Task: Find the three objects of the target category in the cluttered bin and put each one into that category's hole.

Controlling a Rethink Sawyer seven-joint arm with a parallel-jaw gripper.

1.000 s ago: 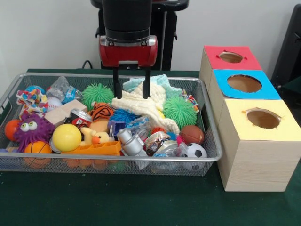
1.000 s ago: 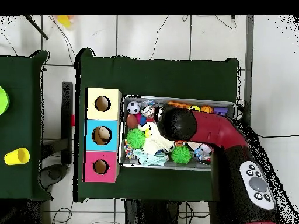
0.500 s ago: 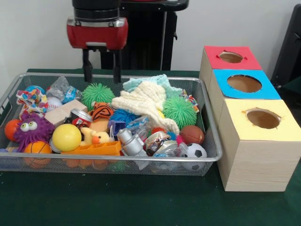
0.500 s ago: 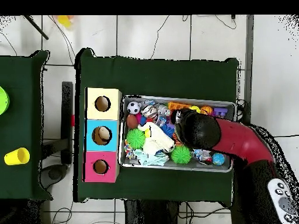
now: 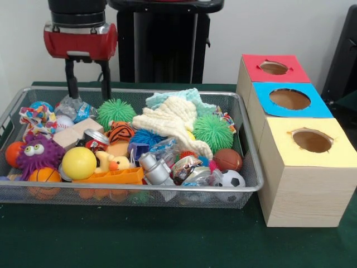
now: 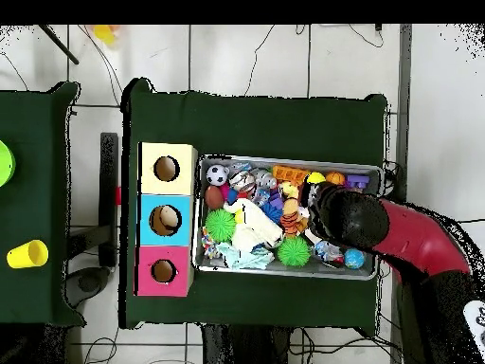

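Observation:
My gripper [image 5: 87,96] hangs open and empty above the far left part of the wire bin [image 5: 248,151], over a crinkled clear wrapper [image 5: 71,104] and beside a green spiky ball [image 5: 114,111]. In the overhead view the arm's head [image 6: 346,218] covers the bin's right part. The bin holds a cream knitted cloth [image 5: 170,123], a second green spiky ball [image 5: 213,132], a yellow ball [image 5: 78,162], a soccer ball [image 5: 231,180], a brown football [image 5: 227,159], a purple monster [image 5: 38,152] and a tiger toy [image 5: 120,132]. Three boxes stand to the right, with holes in red [image 5: 273,67], blue [image 5: 289,99] and yellow [image 5: 312,140] tops.
An orange block [image 5: 114,176], a small orange basketball [image 5: 44,176], a wooden block [image 5: 79,132] and a metal can [image 5: 96,139] crowd the bin's front left. In the overhead view a yellow cup [image 6: 26,254] stands on a separate table at the left.
The gripper has risen off the cream cloth and travelled left across the bin, still open and empty. The cloth stays where it lay.

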